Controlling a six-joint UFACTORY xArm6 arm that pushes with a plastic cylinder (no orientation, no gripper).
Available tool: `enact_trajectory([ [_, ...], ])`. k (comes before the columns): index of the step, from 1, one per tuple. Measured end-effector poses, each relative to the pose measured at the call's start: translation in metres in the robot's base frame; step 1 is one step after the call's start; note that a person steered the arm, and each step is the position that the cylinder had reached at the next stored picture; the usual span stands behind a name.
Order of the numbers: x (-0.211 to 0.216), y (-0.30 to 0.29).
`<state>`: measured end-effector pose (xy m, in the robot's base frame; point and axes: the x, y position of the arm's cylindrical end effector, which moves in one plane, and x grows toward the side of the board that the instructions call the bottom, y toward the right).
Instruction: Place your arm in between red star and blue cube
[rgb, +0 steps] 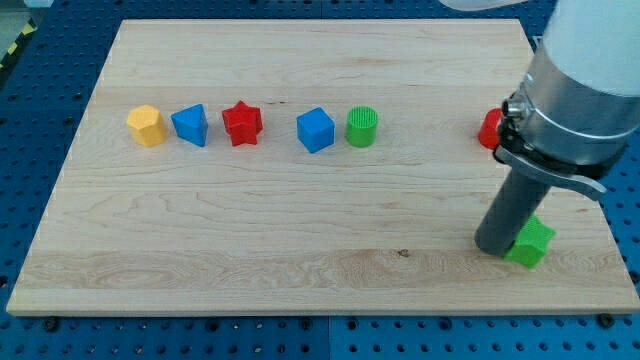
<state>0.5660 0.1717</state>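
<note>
The red star (242, 123) lies left of centre on the wooden board (300, 230). The blue cube (315, 130) lies to its right with a small gap between them. My tip (495, 245) rests on the board at the view's lower right, far from both blocks. It touches the left side of a green star-like block (531, 243).
A yellow block (146, 126) and a blue block (190, 125) lie left of the red star. A green cylinder (362, 127) sits right of the blue cube. A red block (490, 129) is partly hidden behind the arm at the right.
</note>
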Motion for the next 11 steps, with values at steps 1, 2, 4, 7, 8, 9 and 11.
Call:
enact_trajectory([
  [1, 0.007, 0.029],
  [2, 0.013, 0.048],
  [4, 0.032, -0.006],
  [7, -0.020, -0.093],
  [8, -0.067, -0.061],
  [9, -0.116, -0.056],
  [11, -0.221, -0.060],
])
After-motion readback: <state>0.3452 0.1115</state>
